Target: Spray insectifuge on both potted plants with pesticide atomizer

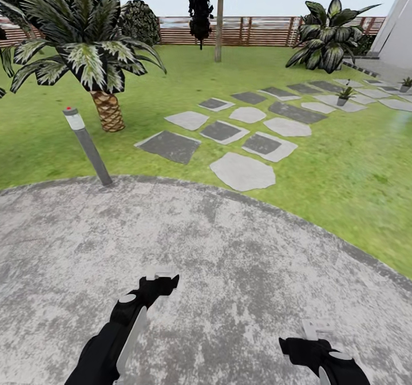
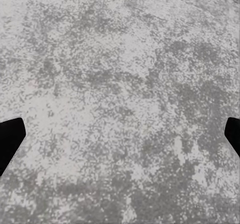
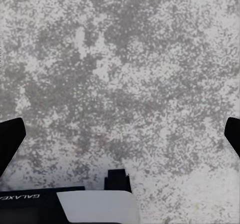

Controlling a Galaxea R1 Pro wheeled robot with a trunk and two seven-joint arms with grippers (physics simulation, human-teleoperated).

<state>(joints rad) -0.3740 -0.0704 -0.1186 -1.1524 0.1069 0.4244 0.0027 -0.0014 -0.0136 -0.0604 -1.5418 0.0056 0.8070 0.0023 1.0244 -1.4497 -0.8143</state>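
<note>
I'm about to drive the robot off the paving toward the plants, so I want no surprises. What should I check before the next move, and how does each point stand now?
1. Left gripper empty: ok, fingertips wide apart, only grey paving between them.
2. Right gripper empty: ok, open over the paving.
3. Pesticide atomizer located: cannot tell, no spray bottle is recognisable.
4. Potted plants located: ok, one small plant on the far stepping stones, another at the right edge.
5. Route toward them: ok, open lawn and stones ahead.
6. Obstacles near the start: not ok, a leaning lamp post and a palm stand on the left.
</note>
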